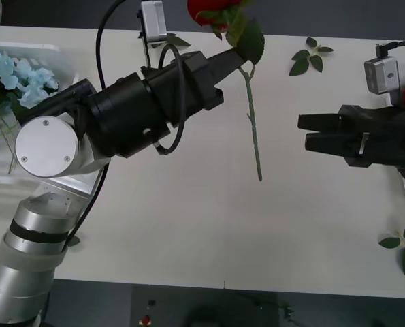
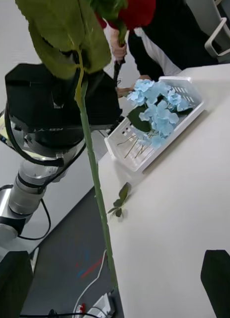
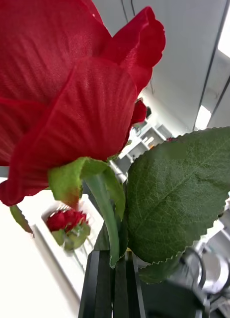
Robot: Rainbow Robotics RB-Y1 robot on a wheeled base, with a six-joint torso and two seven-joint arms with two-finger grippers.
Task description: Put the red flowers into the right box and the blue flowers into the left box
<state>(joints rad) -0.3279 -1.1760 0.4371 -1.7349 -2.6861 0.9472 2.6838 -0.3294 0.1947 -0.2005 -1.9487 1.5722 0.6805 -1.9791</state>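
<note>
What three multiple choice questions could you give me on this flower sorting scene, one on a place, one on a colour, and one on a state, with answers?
1. Where do the blue flowers lie?
A. In the left box
B. Loose in the middle of the table
C. In the right tool

2. What colour is the bloom on the stem held by the left tool?
A. Blue
B. Red
C. White

3. What state is the right tool in?
A. Shut on a stem
B. Shut on a leaf sprig
C. Open, holding nothing

Answers:
1. A: the blue flowers rest inside the left box, the slotted white tray at the table's left edge.
2. B: the left tool is shut on the stem of a red rose, its bloom above the fingers.
3. C: the right tool hovers over bare table with its fingers apart, the stem hanging short of them.
</note>
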